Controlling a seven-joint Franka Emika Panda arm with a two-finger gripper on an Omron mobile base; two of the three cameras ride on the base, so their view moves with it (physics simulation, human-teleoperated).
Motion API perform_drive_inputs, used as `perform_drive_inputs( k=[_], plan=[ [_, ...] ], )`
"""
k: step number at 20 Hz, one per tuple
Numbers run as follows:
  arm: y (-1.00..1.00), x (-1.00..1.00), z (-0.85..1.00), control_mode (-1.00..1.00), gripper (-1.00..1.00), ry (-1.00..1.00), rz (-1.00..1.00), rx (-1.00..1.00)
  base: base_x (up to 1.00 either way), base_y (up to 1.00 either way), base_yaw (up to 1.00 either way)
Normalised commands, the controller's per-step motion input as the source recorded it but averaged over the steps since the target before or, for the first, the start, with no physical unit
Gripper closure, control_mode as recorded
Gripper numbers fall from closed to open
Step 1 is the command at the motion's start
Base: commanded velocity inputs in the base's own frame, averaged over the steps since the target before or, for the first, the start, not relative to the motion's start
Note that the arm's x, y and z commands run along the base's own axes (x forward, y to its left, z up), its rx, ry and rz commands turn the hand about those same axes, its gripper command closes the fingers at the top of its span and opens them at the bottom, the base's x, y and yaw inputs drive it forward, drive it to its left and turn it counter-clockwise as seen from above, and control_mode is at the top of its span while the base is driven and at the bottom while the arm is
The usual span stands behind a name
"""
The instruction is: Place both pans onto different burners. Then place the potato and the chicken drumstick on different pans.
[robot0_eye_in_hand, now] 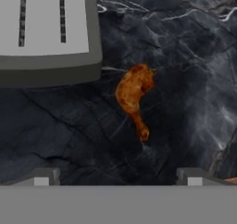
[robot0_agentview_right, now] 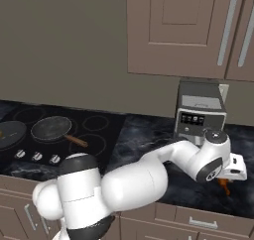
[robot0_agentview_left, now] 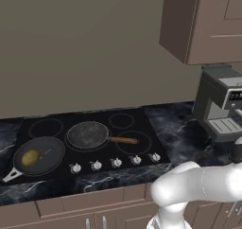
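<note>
Lying flat, reddish-brown chicken drumstick (robot0_eye_in_hand: 134,96), thin end tapered.

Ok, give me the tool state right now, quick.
Tool: open, holding nothing, above the drumstick on the counter.

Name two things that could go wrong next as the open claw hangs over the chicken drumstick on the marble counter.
1. The chicken drumstick lies skewed between the open claw's tips and tapers to a thin end, so a close could pinch that end and let it slip.
2. The coffee machine stands right beside the drumstick; its tray edge could catch the claw during the descent.
</note>
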Motion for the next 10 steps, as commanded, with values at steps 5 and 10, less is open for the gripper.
perform_drive_inputs(
  k=[5,10],
  plan=[
    [-0.13,0.07,-0.12,-1.0,-1.0,0.04,0.0,0.01,0.0,0.0,0.0],
    [-0.04,0.05,-0.09,-1.0,-1.0,0.07,0.0,0.0,0.0,0.0,0.0]
  ],
)
